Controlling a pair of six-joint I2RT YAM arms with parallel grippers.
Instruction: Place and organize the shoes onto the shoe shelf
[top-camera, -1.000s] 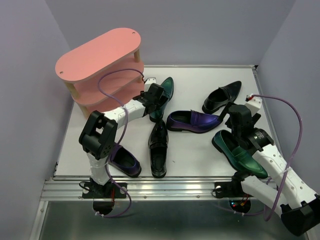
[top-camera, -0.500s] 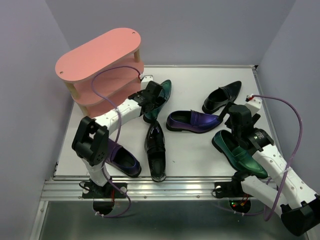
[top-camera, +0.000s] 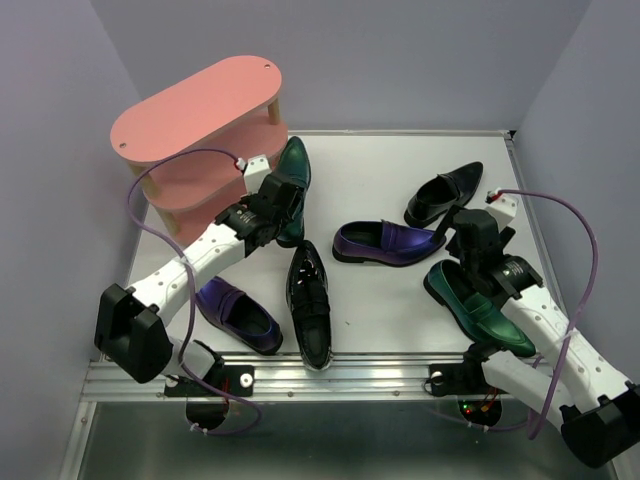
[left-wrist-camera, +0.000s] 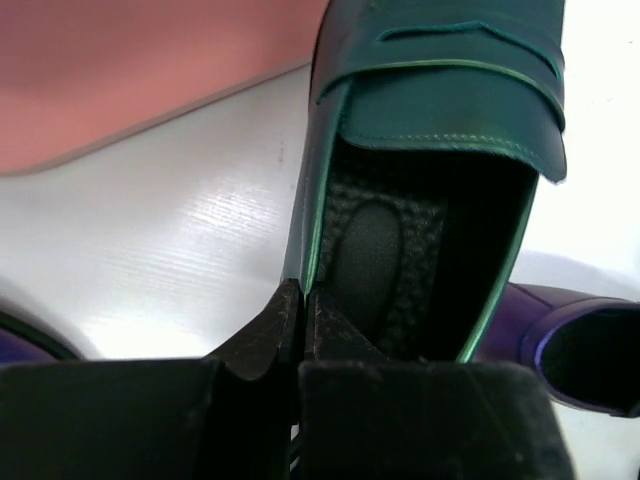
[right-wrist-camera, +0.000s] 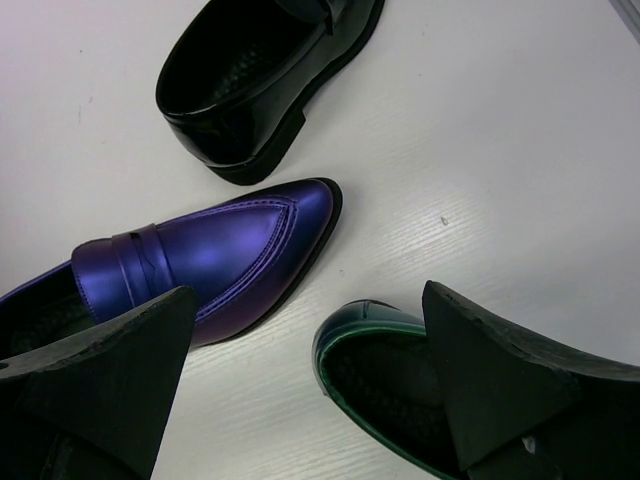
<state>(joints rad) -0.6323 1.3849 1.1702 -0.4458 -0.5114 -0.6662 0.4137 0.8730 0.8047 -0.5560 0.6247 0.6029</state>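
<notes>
Left claw (left-wrist-camera: 300, 310) was pressed together on the side wall of the green loafer (left-wrist-camera: 440, 120), only the thin rim pinched. The shoe shelf (top-camera: 195, 105) was seen just ahead and left of that claw, the loafer's toe close beside it. Right claw (right-wrist-camera: 308, 300) was spread wide, nothing held, with the other green loafer (right-wrist-camera: 220, 250) below it. Risk judged: with a one-sided rim grip, the shoe could swing or slip out. The toe could be caught on a shelf edge, and the shelf could be shoved.
</notes>
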